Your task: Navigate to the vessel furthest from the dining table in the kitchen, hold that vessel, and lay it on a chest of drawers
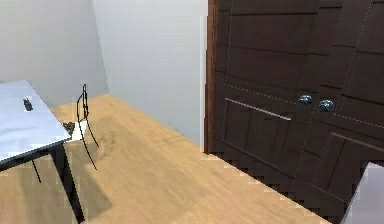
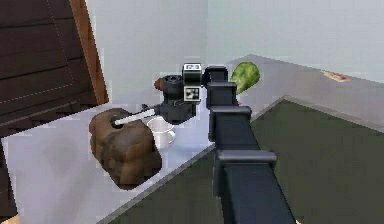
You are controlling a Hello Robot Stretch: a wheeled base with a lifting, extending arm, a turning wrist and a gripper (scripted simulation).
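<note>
Seemingly upright on the counter (image 2: pixel 50 160), white vessel (image 2: pixel 162 137), mouth upward, near gripper (image 2: pixel 158 106); jaw state and any hold unclear.

The hand (image 2: pixel 152 108) merges with a white vessel (image 2: pixel 160 135) on the bench (image 2: pixel 50 165) — holding or not, cannot tell; the arm (image 2: pixel 240 150) half-hides a green lump (image 2: pixel 247 74).
</note>
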